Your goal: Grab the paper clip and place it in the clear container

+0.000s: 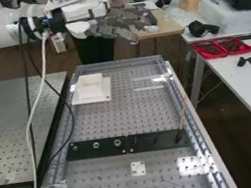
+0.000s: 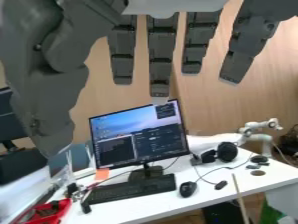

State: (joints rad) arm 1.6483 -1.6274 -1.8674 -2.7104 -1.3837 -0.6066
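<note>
The robot hand [image 1: 112,27] is spread wide, its fingers straight, raised by the perforated worktop's [image 1: 106,117] far end. Below it sits a white block [image 1: 100,91]; farther away lie black plates [image 1: 86,152], a thin stick [image 1: 182,114] leaning from one. The paper clip's place cannot be told.

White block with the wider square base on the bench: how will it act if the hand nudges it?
The white block probably slides rather than tips, since its base is wider than its upper part. Its straight edges suggest it's stiff and would move as one piece. No round side faces the perforated plate, so rolling seems unlikely.
</note>
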